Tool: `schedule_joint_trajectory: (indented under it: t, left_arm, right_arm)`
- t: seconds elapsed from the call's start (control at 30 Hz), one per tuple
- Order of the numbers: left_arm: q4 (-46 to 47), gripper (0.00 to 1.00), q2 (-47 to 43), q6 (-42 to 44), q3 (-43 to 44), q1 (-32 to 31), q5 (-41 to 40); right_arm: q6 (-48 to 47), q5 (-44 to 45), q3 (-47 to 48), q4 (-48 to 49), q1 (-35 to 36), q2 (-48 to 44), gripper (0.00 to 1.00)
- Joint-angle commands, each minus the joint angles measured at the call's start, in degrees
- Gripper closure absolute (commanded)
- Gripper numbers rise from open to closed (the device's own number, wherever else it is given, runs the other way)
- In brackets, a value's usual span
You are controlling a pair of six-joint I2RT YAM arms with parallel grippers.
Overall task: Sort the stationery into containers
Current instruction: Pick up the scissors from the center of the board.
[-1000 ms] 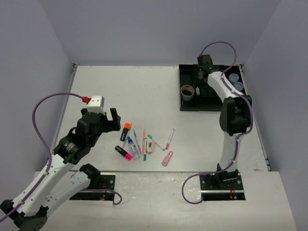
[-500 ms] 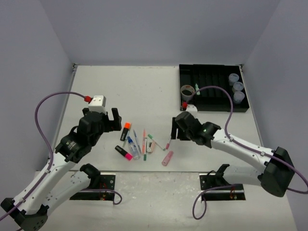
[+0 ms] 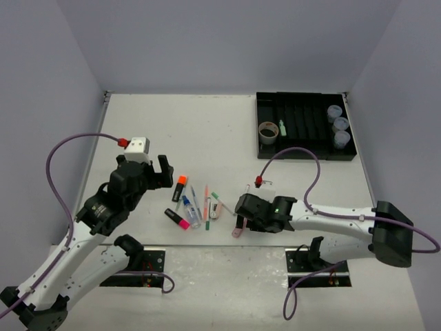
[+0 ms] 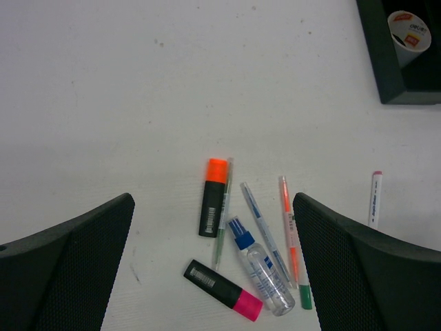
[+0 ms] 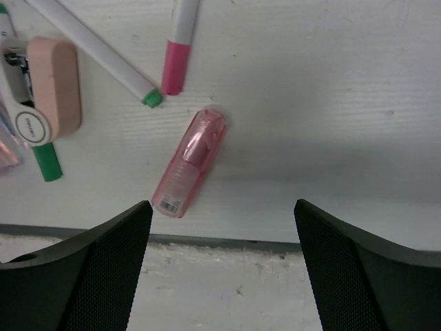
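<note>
The stationery lies in a loose pile at the front middle: an orange highlighter (image 4: 213, 196), a pink highlighter (image 4: 222, 289), a clear bottle with a blue cap (image 4: 260, 269) and thin pens (image 4: 289, 227). My left gripper (image 4: 212, 207) hovers open above the pile (image 3: 193, 207), holding nothing. A pink see-through tube (image 5: 189, 162) lies near the table's front edge. My right gripper (image 5: 222, 207) stands open just beside and above it, empty. The black container tray (image 3: 303, 154) at the back right holds a tape roll (image 3: 268, 131), a small green item (image 3: 282, 127) and three tubs (image 3: 335, 112).
A pink-tipped white pen (image 5: 178, 55), a green-tipped pen (image 5: 96, 52) and a pink-and-white dispenser (image 5: 41, 89) lie just past the tube. The table's front edge (image 5: 220, 241) runs under my right gripper. Purple walls close the back and sides.
My right arm swung from the tray down to the front of the pile, its jaws opening wider. A green item now lies in the tray. The left arm has not moved.
</note>
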Motion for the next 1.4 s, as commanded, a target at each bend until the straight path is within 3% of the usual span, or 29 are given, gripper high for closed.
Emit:
schedule_joint_trajectory:
  t: [0.0, 0.57, 0.67, 0.93, 1.17, 1.37]
  left_arm:
    - [2.09, 0.00, -1.65, 1.81, -0.07, -0.59, 0.26]
    - [2.09, 0.00, -3.84, 1.72, -0.16, -2.65, 0.07]
    - [2.09, 0.00, -3.90, 1.72, -0.16, -2.95, 0.07]
    - [2.01, 0.00, -3.90, 1.72, -0.16, -3.38, -0.10]
    - [2.09, 0.00, -3.30, 1.72, -0.16, -3.32, -0.09]
    - [2.09, 0.00, -2.56, 1.72, -0.16, -3.35, -0.10]
  right_arm:
    - [7.48, 3.61, 6.85, -5.81, 2.09, 5.36, 0.15]
    - [4.82, 0.04, 9.06, 2.69, 3.80, 20.40, 0.27]
    - [5.06, -0.50, 8.67, 2.40, 3.80, 22.28, 0.36]
    - [5.26, -4.19, 2.74, 6.33, 3.88, 19.76, 0.70]
    - [3.28, -0.32, 5.18, -1.04, 3.88, 16.77, 0.92]
    - [-3.72, 5.12, 7.33, -4.16, 1.39, 8.50, 0.96]
